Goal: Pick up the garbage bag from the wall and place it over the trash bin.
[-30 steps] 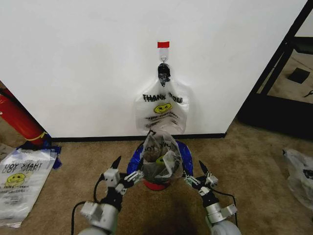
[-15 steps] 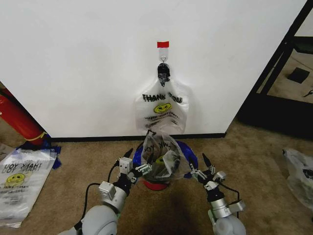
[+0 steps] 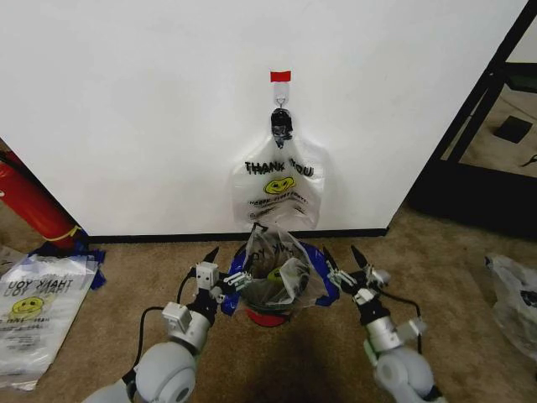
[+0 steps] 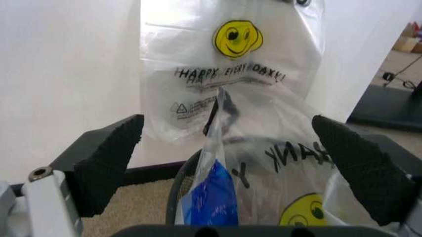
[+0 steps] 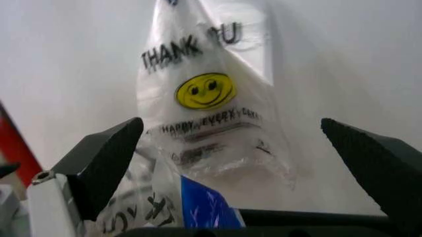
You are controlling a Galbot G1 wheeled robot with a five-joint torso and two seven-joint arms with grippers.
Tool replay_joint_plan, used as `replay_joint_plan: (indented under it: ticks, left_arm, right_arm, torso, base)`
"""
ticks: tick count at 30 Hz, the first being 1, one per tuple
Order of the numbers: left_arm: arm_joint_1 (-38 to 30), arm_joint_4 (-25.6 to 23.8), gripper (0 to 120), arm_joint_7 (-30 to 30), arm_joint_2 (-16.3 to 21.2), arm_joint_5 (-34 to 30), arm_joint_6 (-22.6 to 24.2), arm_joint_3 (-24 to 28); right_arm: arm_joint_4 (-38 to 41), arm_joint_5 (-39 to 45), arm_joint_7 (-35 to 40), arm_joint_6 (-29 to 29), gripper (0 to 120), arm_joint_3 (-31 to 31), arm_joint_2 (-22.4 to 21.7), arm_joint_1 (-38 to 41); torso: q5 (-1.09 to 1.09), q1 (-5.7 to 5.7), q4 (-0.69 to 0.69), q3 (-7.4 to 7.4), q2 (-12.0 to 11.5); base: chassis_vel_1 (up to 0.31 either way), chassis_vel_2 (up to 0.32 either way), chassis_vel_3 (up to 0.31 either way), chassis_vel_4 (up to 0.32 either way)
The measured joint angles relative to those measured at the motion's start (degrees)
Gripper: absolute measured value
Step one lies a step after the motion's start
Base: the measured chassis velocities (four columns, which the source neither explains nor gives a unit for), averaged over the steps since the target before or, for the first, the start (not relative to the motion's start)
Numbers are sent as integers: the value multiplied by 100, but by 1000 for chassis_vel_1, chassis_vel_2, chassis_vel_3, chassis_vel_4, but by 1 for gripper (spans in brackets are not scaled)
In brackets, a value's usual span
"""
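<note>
Left claw point(image 3: 225, 270) and right claw point(image 3: 346, 262): both spread open, flanking the trash bin point(image 3: 270, 312), which wears a crumpled bag. Garbage bag point(image 3: 278, 191): hanging from the hook point(image 3: 280, 105) on the wall point(image 3: 151, 109).

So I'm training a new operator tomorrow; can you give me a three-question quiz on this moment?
1. True or false: a garbage bag hangs from the hook on the wall.
2. Which colour is the tape strip above the hook: A) blue, B) red, C) green?
3. How do the left hand and right hand stand relative to the trash bin?

Key: 1 true. 2 B. 3 One on each side of the bin, both open.
</note>
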Motion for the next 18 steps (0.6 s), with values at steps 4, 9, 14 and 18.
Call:
replay_joint_plan:
  ticks: [4, 9, 14, 18]
  left_arm:
    - [-505, 141, 100, 51, 68, -286, 309, 126]
    - [-858, 180, 97, 150, 230, -414, 699, 209]
    - [-1060, 320, 89, 255, 341, -384, 961, 294]
    - [-1027, 363, 82, 292, 350, -464, 964, 264]
  right_arm:
    - [-3, 110, -23, -411, 100, -273, -713, 492]
    - [-305, 293, -194, -792, 100, -653, -1315, 1174]
    - [-624, 587, -271, -1043, 100, -1294, -1593, 1864]
    - [-836, 667, -224, -1055, 100, -1461, -1398, 2070]
  torso:
    - [1, 0, 0, 0, 0]
    - [0, 0, 1, 0, 0]
    - [-1, 0, 1, 1, 0]
    - [-1, 0, 1, 0, 0]
  base:
    - [0, 0, 0, 0]
    - [0, 0, 0, 0]
    - [0, 0, 0, 0]
    - [0, 0, 0, 0]
